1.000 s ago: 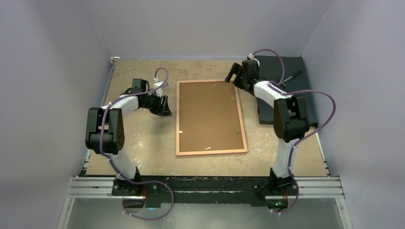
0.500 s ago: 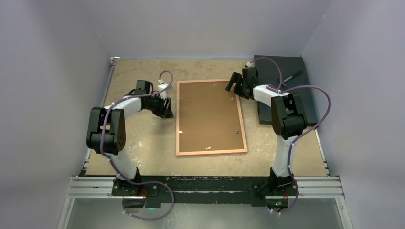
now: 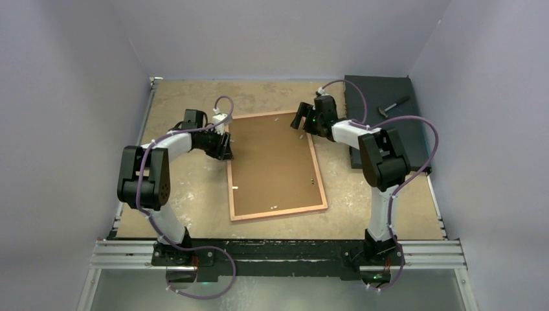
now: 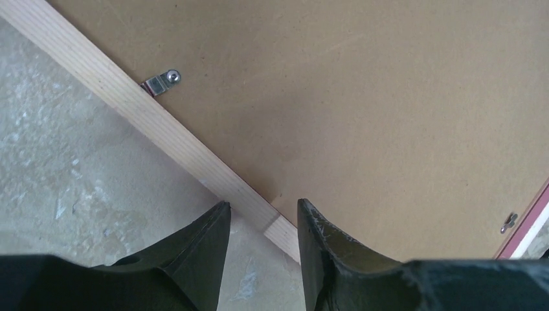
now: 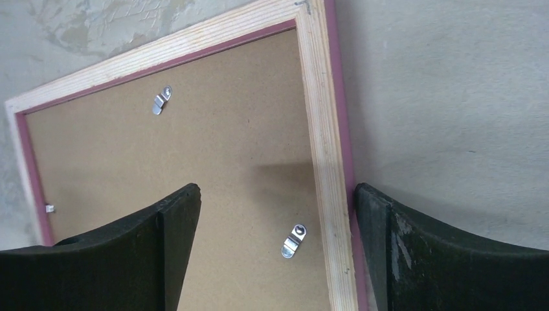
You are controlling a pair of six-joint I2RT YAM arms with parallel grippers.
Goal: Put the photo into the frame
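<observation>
The frame [image 3: 278,212] lies face down on the table, pale wood back up, turned slightly askew. The brown backing board [image 3: 272,165] sits inside it under small metal clips [image 5: 293,240]. The photo is not in view. My left gripper [image 3: 226,148] is open at the frame's left side; in the left wrist view [image 4: 261,210] that side of the rim [image 4: 129,103] lies between the fingers. My right gripper [image 3: 299,120] is open at the far right corner. In the right wrist view [image 5: 275,194] it straddles the rim [image 5: 324,129], one finger [image 5: 388,246] against the pink outer edge.
A dark mat [image 3: 388,139] lies at the back right with a small hammer-like tool [image 3: 393,105] on it. Purple walls close the table on three sides. Bare tabletop shows left of the frame and at the back.
My right gripper moved left and the frame slid left with it, turning askew. Its left side now meets my left gripper, which barely moved.
</observation>
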